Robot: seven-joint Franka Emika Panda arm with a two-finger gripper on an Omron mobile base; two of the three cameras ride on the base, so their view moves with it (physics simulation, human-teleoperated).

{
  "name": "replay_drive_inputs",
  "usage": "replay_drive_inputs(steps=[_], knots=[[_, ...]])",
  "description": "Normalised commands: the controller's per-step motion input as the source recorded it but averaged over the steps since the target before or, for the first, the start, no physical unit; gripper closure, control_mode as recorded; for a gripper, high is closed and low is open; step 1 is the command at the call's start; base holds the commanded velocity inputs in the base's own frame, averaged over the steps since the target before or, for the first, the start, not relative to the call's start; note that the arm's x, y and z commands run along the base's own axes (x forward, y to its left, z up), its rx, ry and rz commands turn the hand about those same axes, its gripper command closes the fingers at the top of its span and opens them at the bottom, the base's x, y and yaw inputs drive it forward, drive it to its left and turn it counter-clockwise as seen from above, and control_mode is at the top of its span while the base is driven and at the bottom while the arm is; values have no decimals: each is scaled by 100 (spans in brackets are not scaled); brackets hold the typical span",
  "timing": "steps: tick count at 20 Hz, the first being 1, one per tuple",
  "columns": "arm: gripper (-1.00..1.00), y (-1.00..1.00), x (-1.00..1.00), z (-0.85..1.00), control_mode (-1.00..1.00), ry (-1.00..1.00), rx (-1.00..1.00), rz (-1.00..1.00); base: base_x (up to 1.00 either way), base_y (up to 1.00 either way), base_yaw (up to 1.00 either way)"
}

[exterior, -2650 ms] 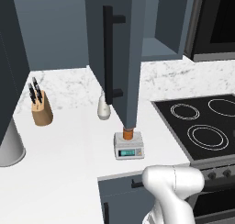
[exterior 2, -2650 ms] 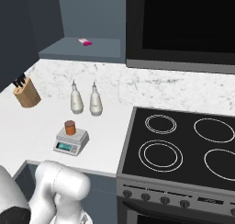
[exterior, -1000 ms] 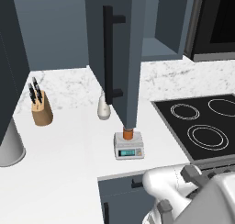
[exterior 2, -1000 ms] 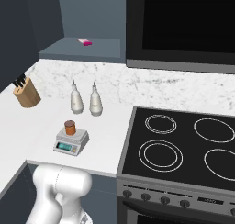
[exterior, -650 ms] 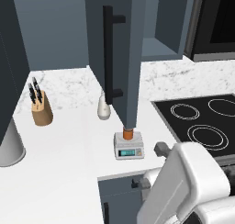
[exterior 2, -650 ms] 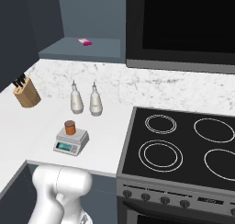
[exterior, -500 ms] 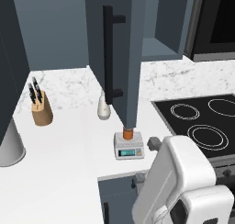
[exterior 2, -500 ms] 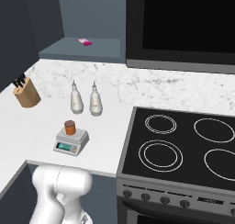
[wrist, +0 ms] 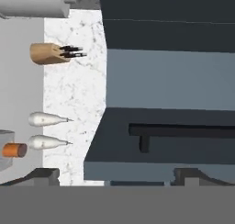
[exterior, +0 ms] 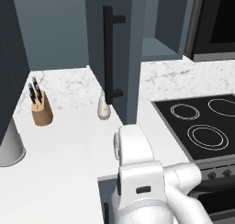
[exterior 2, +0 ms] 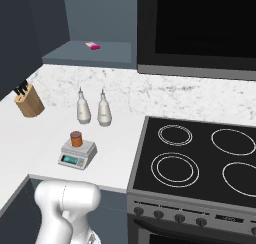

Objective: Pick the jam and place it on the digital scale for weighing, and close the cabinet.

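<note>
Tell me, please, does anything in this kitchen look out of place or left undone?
Only the cabinet door: it stands wide open, swung out over the counter. The jam sits upright on the digital scale, and nothing looks spilled or damaged.

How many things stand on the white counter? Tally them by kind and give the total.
White pear-shaped bottles: 2
Tan wooden knife block: 1
Light-grey square digital scale: 1
Orange-brown jam jar with a brown lid, on the scale: 1
Grey cylindrical canister: 1
Total: 6
</note>
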Motion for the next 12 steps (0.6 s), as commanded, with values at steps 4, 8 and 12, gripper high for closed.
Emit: replay_drive_inputs(steps=[4, 8, 12], knots=[[-100, 40, 55, -43, -100, -10, -37, -6, 0, 0, 0], [-100, 7, 12, -9, -100, -28, -28, -2, 0, 0, 0], [-100, 6, 6, 0, -100, -26, -12, -1, 0, 0, 0]])
